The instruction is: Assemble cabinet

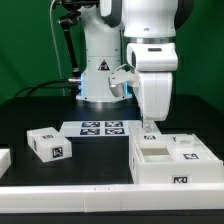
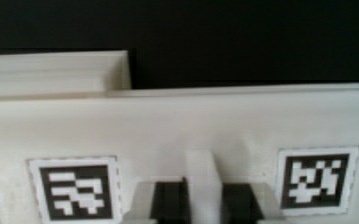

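Note:
The cabinet (image 1: 172,163) is a large white box body with open compartments and tag markers, lying at the front of the exterior view's right. My gripper (image 1: 150,127) hangs straight down over its far left corner. In the wrist view the cabinet's white top (image 2: 194,120) fills the lower part of the picture, with a tag on each side. My gripper (image 2: 206,188) has its two dark fingers (image 2: 167,205) close on either side of a thin white upright piece, shut on it.
A small white tagged block (image 1: 47,144) lies at the exterior view's left, with another white piece (image 1: 4,160) at the left edge. The marker board (image 1: 100,128) lies behind, in front of the robot base (image 1: 100,80). A white slab (image 2: 51,75) shows beyond the cabinet top.

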`<action>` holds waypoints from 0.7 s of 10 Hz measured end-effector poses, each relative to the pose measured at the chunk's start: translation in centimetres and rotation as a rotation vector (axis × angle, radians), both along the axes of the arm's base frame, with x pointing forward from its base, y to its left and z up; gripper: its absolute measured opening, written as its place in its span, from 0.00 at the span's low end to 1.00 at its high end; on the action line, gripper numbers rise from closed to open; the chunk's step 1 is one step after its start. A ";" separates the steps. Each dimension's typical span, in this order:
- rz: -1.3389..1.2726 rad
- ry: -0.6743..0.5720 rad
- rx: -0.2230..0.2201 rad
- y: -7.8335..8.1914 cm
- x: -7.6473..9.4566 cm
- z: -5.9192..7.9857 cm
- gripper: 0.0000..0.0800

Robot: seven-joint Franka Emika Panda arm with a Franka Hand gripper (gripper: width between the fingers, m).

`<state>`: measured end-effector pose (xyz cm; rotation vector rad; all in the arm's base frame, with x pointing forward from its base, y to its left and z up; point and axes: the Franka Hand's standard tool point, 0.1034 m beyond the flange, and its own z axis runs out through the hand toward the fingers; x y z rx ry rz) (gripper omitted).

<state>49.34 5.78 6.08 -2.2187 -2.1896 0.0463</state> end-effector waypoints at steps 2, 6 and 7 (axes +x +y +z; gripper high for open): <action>-0.009 -0.007 0.002 -0.3 1.3 0.0 0.09; -0.020 -0.039 0.017 -0.1 4.4 -0.1 0.09; -0.020 -0.044 0.020 -0.1 4.9 -0.1 0.09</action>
